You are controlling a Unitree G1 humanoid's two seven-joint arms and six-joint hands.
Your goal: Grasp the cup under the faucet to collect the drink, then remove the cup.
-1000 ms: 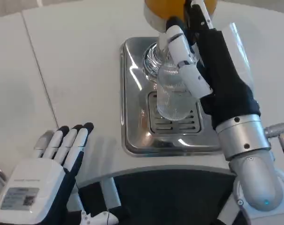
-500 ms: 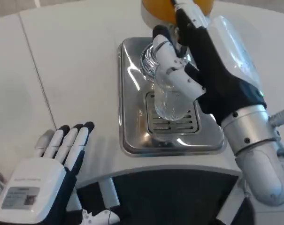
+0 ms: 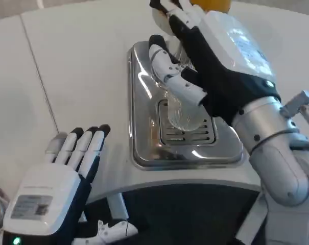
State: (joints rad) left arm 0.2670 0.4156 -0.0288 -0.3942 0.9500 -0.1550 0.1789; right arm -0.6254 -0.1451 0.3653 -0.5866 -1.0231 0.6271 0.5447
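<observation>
A clear ribbed cup (image 3: 183, 111) stands on the grille of the shiny steel drip tray (image 3: 144, 127), under the dispenser with its orange top (image 3: 210, 4) at the upper edge. My right hand (image 3: 205, 66) reaches over the tray from the right and holds its nearly open fingers (image 3: 169, 76) above the cup, hiding the rim and the faucet. My left hand (image 3: 62, 178) is held above the table at the lower left, fingers straight and together, holding nothing.
The white table (image 3: 67, 76) spreads to the left and behind the tray. A seam in the tabletop (image 3: 39, 71) runs diagonally at the left. The robot's dark body (image 3: 185, 214) fills the lower middle.
My right hand has swung leftward and turned further over the cup, now covering more of it. My left hand has shifted slightly up and right.
</observation>
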